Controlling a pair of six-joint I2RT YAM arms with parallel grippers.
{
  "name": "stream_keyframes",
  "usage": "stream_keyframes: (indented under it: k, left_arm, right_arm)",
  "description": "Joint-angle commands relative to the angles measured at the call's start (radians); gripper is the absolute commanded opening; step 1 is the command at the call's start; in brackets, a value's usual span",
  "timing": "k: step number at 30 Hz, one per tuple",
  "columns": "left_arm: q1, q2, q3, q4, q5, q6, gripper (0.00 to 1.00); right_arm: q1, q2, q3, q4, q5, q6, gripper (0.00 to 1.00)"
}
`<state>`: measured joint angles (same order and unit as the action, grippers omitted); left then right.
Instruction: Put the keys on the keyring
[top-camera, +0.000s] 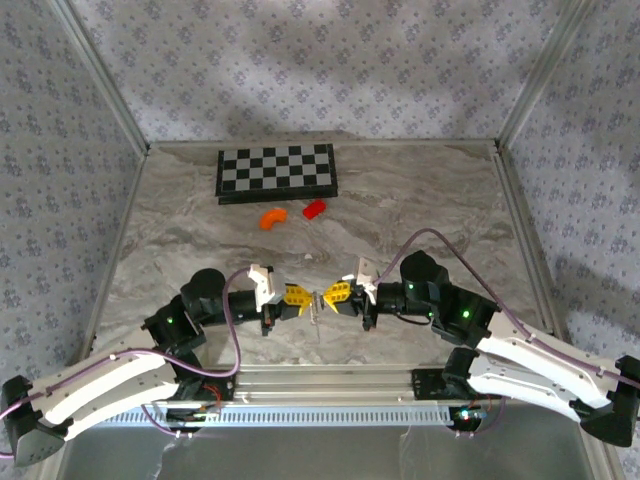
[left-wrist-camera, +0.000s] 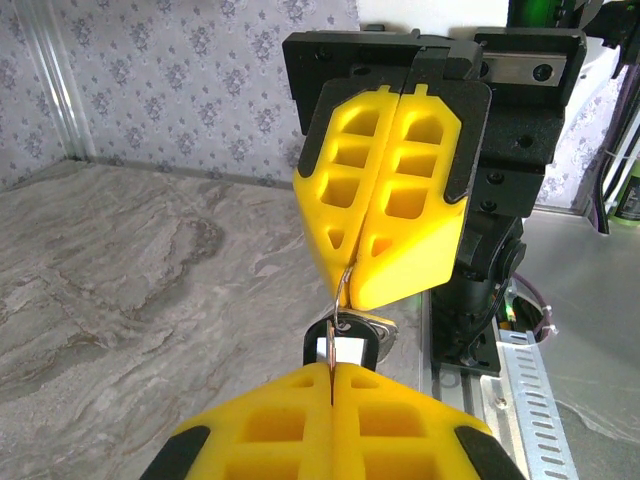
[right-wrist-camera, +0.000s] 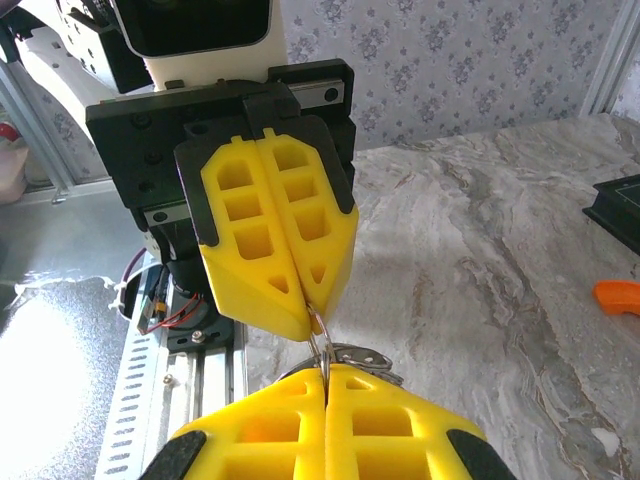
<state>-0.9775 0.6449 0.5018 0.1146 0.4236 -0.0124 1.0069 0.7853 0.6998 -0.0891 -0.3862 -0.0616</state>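
Observation:
Both grippers meet tip to tip above the near middle of the marble table (top-camera: 420, 210). My left gripper (top-camera: 300, 298) (left-wrist-camera: 332, 368) is shut on a thin silvery wire ring; a dark oblong piece with a pale centre hangs just beyond its yellow fingertips. My right gripper (top-camera: 335, 295) (right-wrist-camera: 326, 370) is shut on the keyring (right-wrist-camera: 318, 330), whose thin silvery wire (left-wrist-camera: 344, 288) runs from its tips down to the key's head. A silvery flat part (right-wrist-camera: 362, 356) of the keys lies just behind the right fingertips. The left gripper (right-wrist-camera: 310, 300) faces it at close range.
A checkerboard (top-camera: 277, 172) lies at the back of the table. A curved orange piece (top-camera: 273, 217) and a red block (top-camera: 315, 209) sit just in front of it. Aluminium rails (top-camera: 320, 385) run along the near edge under the arms.

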Motion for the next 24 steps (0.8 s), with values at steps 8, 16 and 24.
stream_keyframes:
  k: [8, 16, 24]
  left_arm:
    - [-0.005, -0.024, 0.039, 0.001, 0.032, -0.001, 0.00]
    - [-0.006, -0.028, 0.041, 0.000, 0.035, -0.003, 0.00]
    - [-0.006, -0.029, 0.043, 0.000, 0.037, -0.004, 0.00]
  right_arm:
    - [0.011, -0.015, 0.006, -0.042, 0.004, -0.036, 0.00]
    - [0.015, -0.021, 0.006, -0.043, 0.012, -0.040, 0.00]
    - [0.020, -0.022, 0.003, -0.040, 0.013, -0.041, 0.00]
